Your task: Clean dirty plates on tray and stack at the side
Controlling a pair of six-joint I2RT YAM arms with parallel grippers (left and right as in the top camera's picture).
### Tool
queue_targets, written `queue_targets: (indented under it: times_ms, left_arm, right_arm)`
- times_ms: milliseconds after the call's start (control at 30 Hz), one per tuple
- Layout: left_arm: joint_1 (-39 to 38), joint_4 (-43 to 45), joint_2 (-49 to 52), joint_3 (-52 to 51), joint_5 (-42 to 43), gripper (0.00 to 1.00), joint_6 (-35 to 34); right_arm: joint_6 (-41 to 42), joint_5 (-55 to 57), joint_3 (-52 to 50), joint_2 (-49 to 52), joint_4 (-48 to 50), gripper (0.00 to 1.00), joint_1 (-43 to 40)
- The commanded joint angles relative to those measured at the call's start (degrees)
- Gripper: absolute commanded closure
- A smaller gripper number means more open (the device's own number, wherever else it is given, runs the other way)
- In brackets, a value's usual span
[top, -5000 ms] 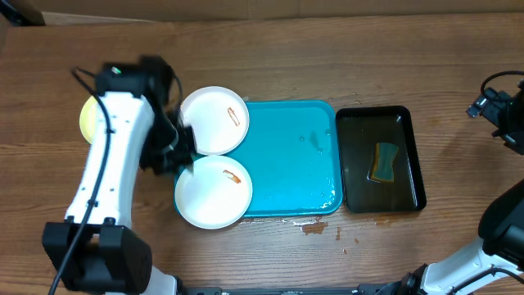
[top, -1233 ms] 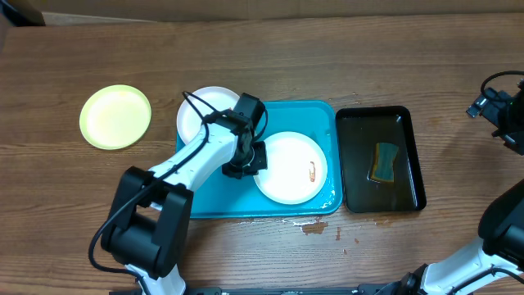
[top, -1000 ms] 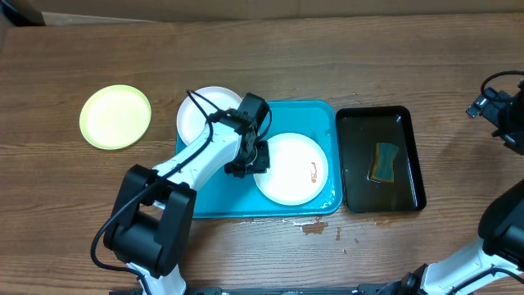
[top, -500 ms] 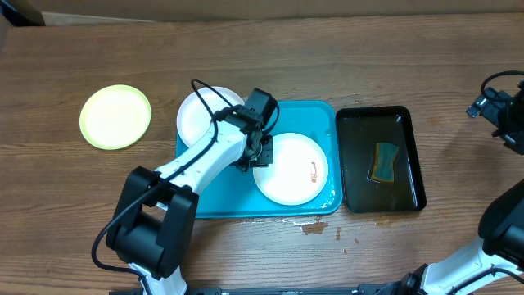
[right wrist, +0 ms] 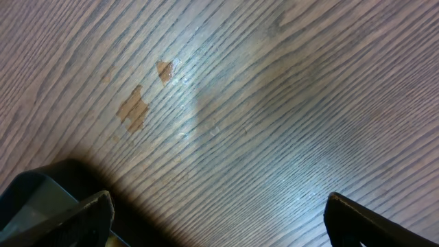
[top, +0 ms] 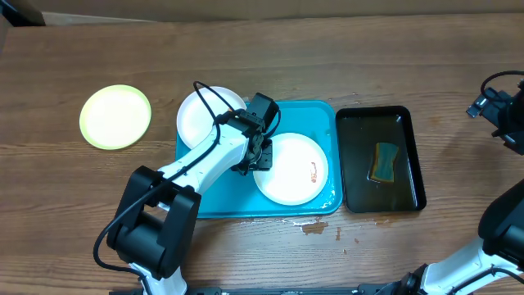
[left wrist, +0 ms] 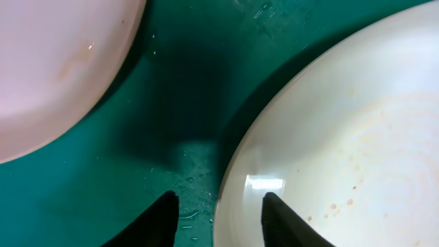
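A white plate [top: 291, 168] with a small orange smear lies in the middle-right of the turquoise tray [top: 303, 115]. In the left wrist view this plate [left wrist: 343, 137] shows brown specks. My left gripper [top: 256, 156] is at its left rim. Its fingers [left wrist: 219, 213] are open and straddle the rim, one over the plate and one over the wet tray [left wrist: 178, 89]. A second white plate [top: 205, 119] overlaps the tray's back left corner and also shows in the left wrist view [left wrist: 55, 68]. The lime-green plate [top: 115, 116] lies on the table at the far left. My right gripper [right wrist: 219, 213] is open over bare wood.
A narrow black tray [top: 409, 131] holding water and a green-yellow sponge [top: 382, 162] stands right of the turquoise tray. Brown spill marks [top: 315, 228] lie on the table in front of the trays. The right arm [top: 501, 106] is at the far right edge.
The front white plate has been dragged from the tray's front left to its middle right. In the last second the left gripper shifted slightly back along the rim; the plate stayed still.
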Motion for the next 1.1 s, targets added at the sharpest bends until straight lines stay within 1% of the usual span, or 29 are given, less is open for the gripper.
queue_targets:
  times_ms: [0,100,133,167,233,267,333,433,600,700,767,833,900,967,1033,1067]
  left_arm:
    - [-0.13,1.22,0.72,-1.44,-0.81,0.60,0.26]
    - [-0.13,2.47,0.94,-1.97,-0.72,0.61,0.26]
    - [-0.11,2.62,0.96,-1.97,-0.72,0.66,0.26]
    - [-0.11,2.80,0.96,-1.97,-0.74,0.75,0.26]
    - [-0.07,3.32,0.96,-1.97,-0.76,0.87,0.26]
    - [-0.07,3.48,0.96,-1.97,-0.74,0.91,0.22]
    - [-0.07,3.41,0.98,-1.97,-0.74,0.96,0.22]
    - [-0.04,2.73,1.01,-1.97,-1.44,0.96,-1.09]
    - [0.11,2.84,1.01,-1.97,-1.97,0.96,-9.60]
    - [0.57,2.82,1.01,-1.97,-0.68,0.96,-11.50]
    - [1.14,2.80,1.01,-1.97,0.63,0.96,-12.00]
    - [2.29,3.26,1.01,-1.97,3.54,0.94,-11.98]
    - [3.45,3.48,1.01,-1.97,5.88,0.89,-11.91]
    - [4.44,3.39,1.01,-1.97,6.45,0.84,-11.43]
    - [5.09,3.19,1.01,-1.97,6.34,0.76,-10.08]
    - [5.25,3.21,1.01,-1.97,6.34,0.71,-9.05]
  right_arm:
    - [0.22,-0.04,0.44,-1.01,0.17,0.00,-0.09]
    - [0.22,-0.04,0.44,-1.01,0.17,0.00,-0.09]
    - [0.22,-0.04,0.44,-1.01,0.17,0.00,-0.09]
    - [0.20,-0.04,0.44,-1.01,0.17,0.00,-0.09]
    - [-2.10,1.88,0.44,-1.01,2.43,0.00,-0.09]
    - [-2.14,2.25,0.44,-1.01,3.89,0.00,-0.09]
    - [-2.14,2.23,0.44,-1.01,6.40,0.00,-0.09]
    - [-2.14,2.25,0.44,-1.01,9.01,0.00,-0.09]
    - [-2.05,2.16,0.44,-1.01,9.46,0.00,-0.09]
    - [-0.94,-0.33,0.44,-1.01,12.90,0.00,-0.07]
    - [2.49,-7.23,0.44,-1.01,14.91,0.00,-0.02]
    - [3.48,-13.60,0.44,-1.01,15.37,0.00,-0.02]
    - [3.50,-20.20,0.44,-1.01,14.56,0.00,-0.02]
    - [1.88,-30.34,0.46,-1.03,10.12,0.00,-0.04]
    - [1.75,-38.88,0.37,-1.01,8.39,0.00,0.15]
    - [1.07,-41.07,0.37,-1.01,7.06,0.00,0.85]
